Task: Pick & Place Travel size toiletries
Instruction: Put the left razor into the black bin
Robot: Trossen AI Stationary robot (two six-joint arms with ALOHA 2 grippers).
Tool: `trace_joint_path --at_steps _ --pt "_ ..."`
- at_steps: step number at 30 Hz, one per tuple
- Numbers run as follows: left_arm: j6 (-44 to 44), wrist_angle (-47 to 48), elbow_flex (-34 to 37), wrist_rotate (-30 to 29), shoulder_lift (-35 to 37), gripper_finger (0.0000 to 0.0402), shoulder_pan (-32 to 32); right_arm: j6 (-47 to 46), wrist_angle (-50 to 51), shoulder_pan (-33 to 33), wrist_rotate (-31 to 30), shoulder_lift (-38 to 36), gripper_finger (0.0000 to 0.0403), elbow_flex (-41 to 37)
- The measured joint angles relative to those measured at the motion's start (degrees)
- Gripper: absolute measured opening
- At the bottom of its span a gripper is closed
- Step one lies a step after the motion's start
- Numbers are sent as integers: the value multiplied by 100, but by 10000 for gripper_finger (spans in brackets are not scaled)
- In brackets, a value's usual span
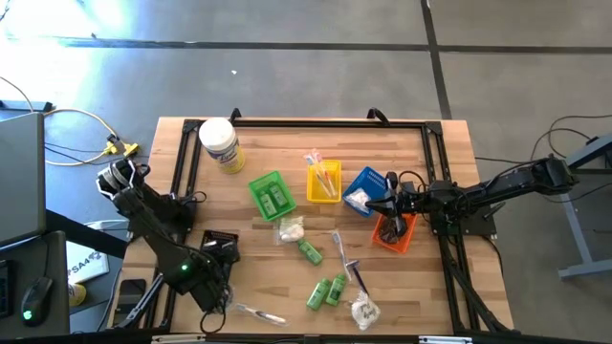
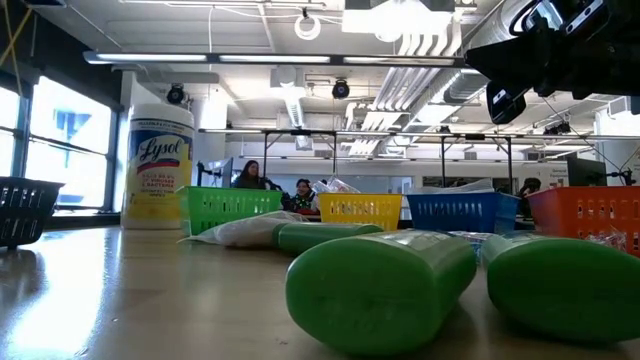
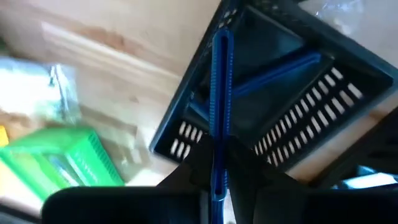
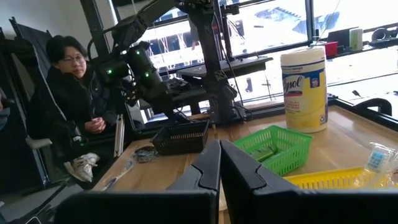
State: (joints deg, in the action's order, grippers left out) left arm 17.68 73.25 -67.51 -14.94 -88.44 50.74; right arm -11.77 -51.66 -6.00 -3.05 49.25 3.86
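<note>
The word "Lysol" stands in white script on a blue patch of the yellow label of a tall white wipes canister (image 2: 161, 166) at the far left of the table in the low view. Smaller lines of print sit under the brand name but are too small to read. The same canister (image 4: 304, 89) shows in the right wrist view, where "Lysol" can again be made out on its yellow label. In the high view, its label (image 1: 222, 148) cannot be read. No other text is legible, save part of the large print on a white box at the lower left of the high view.
</note>
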Motion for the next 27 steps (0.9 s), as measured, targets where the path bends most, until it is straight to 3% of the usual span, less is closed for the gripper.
trace_joint_path --at_steps 11,22,27 --pt "612 -68 728 267 0 17 -61 0 37 -1 -4 2 2 0" --pt "1536 -755 1319 365 6 18 -206 4 33 0 -302 2 2 0" --pt "1461 -811 1508 315 7 44 -252 4 37 -2 -302 4 2 0"
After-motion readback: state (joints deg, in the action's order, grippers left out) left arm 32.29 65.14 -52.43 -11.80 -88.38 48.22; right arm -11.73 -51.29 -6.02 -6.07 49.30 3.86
